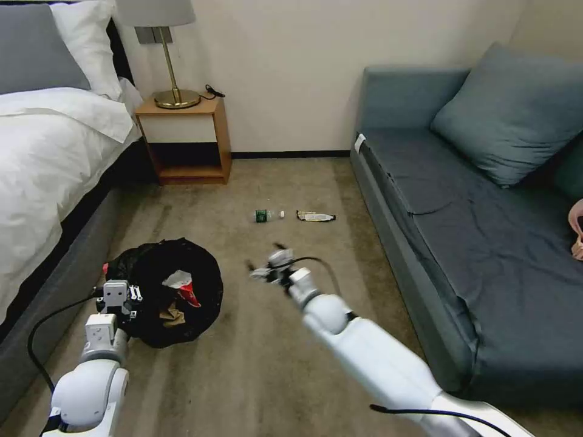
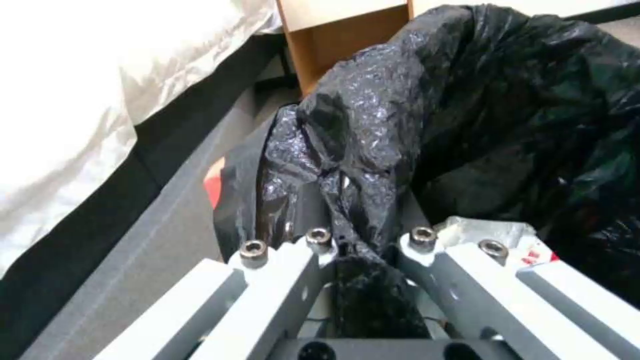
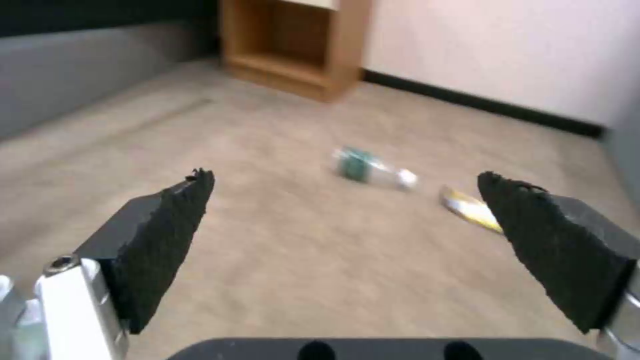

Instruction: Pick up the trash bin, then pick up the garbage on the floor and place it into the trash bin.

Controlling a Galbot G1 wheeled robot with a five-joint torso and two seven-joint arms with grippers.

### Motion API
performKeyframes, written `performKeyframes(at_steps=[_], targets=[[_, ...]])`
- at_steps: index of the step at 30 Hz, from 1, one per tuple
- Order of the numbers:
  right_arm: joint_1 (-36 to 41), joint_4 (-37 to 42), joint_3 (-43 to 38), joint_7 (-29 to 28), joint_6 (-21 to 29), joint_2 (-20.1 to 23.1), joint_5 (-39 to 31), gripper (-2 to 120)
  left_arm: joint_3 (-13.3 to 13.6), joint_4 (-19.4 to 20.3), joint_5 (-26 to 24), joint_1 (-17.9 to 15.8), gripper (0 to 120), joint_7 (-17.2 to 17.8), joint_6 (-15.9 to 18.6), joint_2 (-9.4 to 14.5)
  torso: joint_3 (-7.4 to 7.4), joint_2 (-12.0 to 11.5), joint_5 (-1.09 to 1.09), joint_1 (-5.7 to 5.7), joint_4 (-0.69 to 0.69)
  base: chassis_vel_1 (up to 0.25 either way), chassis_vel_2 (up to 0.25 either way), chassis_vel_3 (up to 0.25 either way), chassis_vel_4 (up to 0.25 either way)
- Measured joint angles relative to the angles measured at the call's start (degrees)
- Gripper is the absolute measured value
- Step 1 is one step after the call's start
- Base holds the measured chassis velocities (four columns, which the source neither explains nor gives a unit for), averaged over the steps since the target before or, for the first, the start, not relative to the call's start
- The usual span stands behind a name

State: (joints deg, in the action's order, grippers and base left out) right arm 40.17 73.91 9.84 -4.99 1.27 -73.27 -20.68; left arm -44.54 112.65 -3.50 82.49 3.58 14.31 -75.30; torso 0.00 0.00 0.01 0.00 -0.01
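**Head view: bin gripped at its left rim, right gripper spread above the carpet**

Head view shows the left gripper point(image 1: 116, 295) at the near left, clamped on the left rim of the trash bin point(image 1: 163, 291). In the left wrist view its fingers point(image 2: 320, 245) pinch a fold of the crinkly black bag point(image 2: 373, 150), which covers the rim itself, so the bin's wall cannot be made out there. Inside the bin lie a red-and-white wrapper point(image 1: 183, 285) and a crumpled brown paper bag point(image 1: 172, 314), both partly sunk in the liner. A small red patch shows at the bin's far left edge; what it is cannot be told.

The right gripper point(image 1: 267, 262) hangs over the carpet point(image 1: 255, 364), right of the bin and apart from it, its pads point(image 3: 167, 240) spread wide with nothing between them. Beyond it, toward the far wall, a clear bottle with a green label point(image 1: 268, 215) lies on its side. Just to the right of that lies a flat snack wrapper point(image 1: 315, 216). In the right wrist view one pad cuts off part of this wrapper.

The bed point(image 1: 42, 152) runs along the left, a nightstand point(image 1: 185, 136) with a lamp point(image 1: 164, 48) stands at the far wall, and the sofa point(image 1: 473, 218) fills the right.
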Motion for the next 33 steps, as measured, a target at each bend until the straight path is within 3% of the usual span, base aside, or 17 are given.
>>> performKeyframes(at_steps=[7,33], targets=[[3.1,-2.6,-6.0,0.1,0.3,0.9,-1.6,100,-0.6,1.6,0.5,1.4,4,0.3,-0.1,-0.7,0.00,0.0,0.00,0.00,0.01,0.000,0.000,0.000,0.000],[10.3,-2.1,-10.1,3.8,-2.0,0.3,0.1,100,-1.1,3.7,1.5,4.2,4,0.3,-1.3,-1.9,-0.01,0.0,-0.01,0.00,0.01,-0.003,0.003,0.004,-0.005]])
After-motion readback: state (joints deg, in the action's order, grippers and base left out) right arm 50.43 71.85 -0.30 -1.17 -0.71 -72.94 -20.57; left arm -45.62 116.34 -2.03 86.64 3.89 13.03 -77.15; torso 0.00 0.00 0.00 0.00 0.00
